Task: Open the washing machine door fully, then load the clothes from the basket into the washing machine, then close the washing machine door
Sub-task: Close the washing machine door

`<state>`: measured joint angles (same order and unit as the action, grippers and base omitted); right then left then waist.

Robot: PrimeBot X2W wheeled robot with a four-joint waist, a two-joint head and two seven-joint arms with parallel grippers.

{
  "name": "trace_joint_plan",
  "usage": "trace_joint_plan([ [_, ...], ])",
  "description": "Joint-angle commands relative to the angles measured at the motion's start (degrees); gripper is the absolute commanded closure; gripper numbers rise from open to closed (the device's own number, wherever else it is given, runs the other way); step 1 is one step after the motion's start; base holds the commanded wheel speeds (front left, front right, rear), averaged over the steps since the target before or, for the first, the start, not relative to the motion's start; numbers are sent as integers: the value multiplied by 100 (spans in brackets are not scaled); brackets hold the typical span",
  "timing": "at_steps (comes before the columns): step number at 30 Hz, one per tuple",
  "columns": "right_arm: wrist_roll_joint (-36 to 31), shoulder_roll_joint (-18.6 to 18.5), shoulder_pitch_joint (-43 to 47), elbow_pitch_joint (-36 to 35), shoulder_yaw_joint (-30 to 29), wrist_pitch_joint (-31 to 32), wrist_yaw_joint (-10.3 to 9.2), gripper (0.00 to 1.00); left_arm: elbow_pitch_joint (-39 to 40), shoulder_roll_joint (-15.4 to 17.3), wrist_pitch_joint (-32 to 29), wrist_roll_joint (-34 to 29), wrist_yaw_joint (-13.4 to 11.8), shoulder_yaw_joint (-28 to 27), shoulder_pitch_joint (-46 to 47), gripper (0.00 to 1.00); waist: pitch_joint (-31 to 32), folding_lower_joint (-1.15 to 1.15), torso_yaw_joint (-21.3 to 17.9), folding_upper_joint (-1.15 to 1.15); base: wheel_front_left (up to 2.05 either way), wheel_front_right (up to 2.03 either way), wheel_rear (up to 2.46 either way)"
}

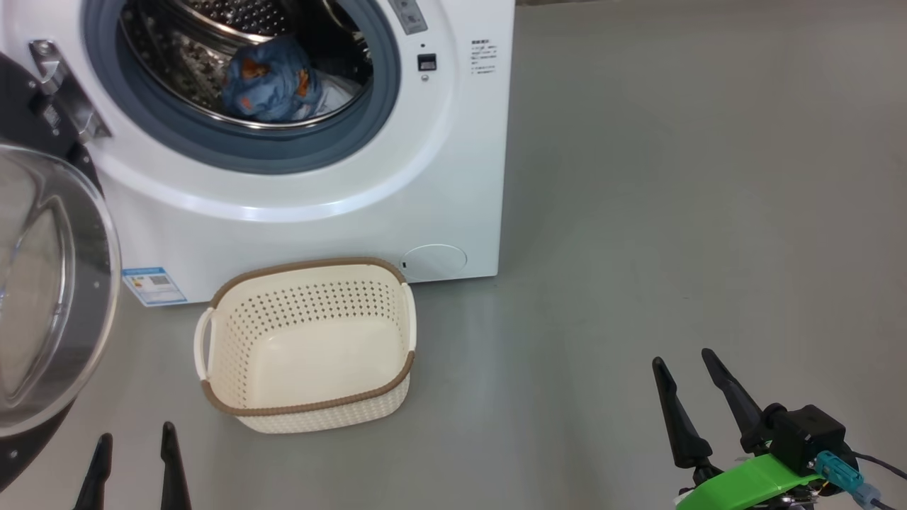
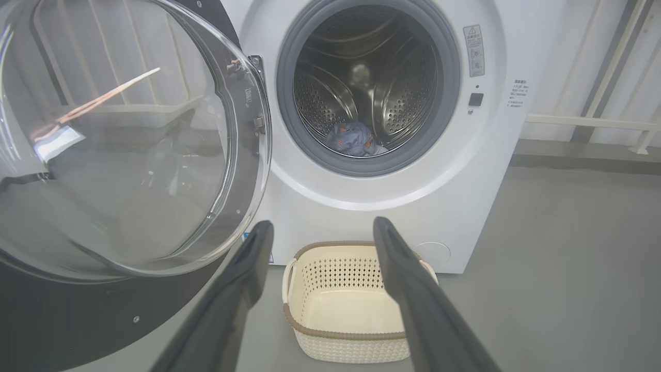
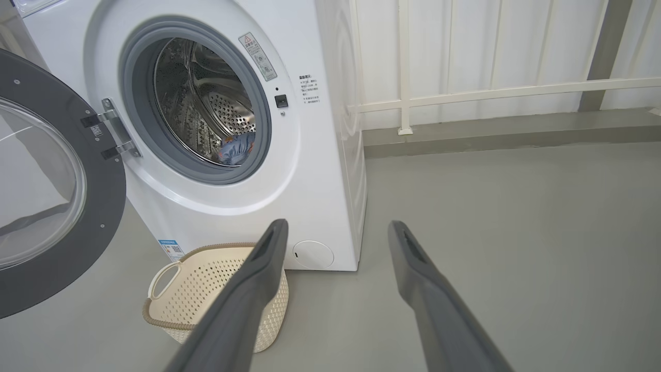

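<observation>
The white washing machine (image 1: 439, 177) stands with its door (image 1: 49, 283) swung wide to the left. Light blue clothes (image 1: 273, 78) with orange prints lie in the steel drum, also seen as clothes (image 2: 353, 139) and clothes (image 3: 235, 150). The cream basket (image 1: 397, 326) sits on the floor in front of the machine with nothing in it. My left gripper (image 1: 134, 443) is open at the lower left, near the door's lower rim. My right gripper (image 1: 684, 365) is open at the lower right, well right of the basket (image 3: 165, 305). Both hold nothing.
Grey floor (image 1: 673, 177) stretches to the right of the machine. A white panelled wall with rails (image 3: 490, 62) stands behind it. The open door (image 2: 119, 144) reaches out over the floor on the left, close to my left arm.
</observation>
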<state>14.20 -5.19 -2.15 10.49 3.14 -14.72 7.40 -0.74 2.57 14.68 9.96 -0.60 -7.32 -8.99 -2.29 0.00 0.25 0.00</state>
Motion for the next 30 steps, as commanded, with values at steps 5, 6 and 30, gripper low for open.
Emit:
trace_joint_plan([
  [5,-38,-36,-103,-169,120,-28,9,0,205,31,32,56,-24,-148,278,0,-43,0,204,0,0,0,0],
  [6,-40,-36,-102,-166,123,-28,9,0,210,31,32,61,-27,-140,275,0,-46,0,243,0,0,0,0],
  [30,-27,-93,-24,-120,205,-28,9,0,253,31,32,95,-273,-164,108,0,85,0,1440,0,0,0,0],
])
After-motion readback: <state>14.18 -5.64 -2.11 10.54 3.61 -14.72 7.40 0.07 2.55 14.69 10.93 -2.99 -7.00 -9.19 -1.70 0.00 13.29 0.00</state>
